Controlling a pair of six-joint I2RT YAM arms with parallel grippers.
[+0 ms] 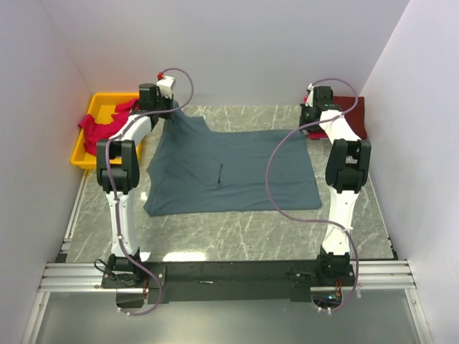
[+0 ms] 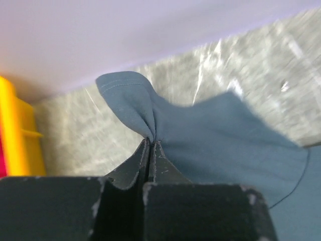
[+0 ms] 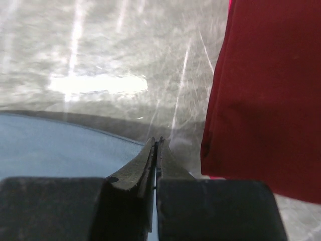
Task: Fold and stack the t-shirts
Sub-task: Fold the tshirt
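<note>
Cut off
Right of the right claw [image 3: 157,141], the maroon shirt [image 3: 271,90] runs off frame; left of the left claw [image 2: 149,141], the yellow bin [image 2: 15,135] is cropped.

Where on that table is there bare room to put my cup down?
Widest: the table strip between the blue-grey shirt and the arm bases. A narrower strip runs between that shirt and the back wall. Far left is crowded: yellow bin, pinkish-red shirt, left end effector pinching cloth. The maroon shirt fills the far right.
</note>
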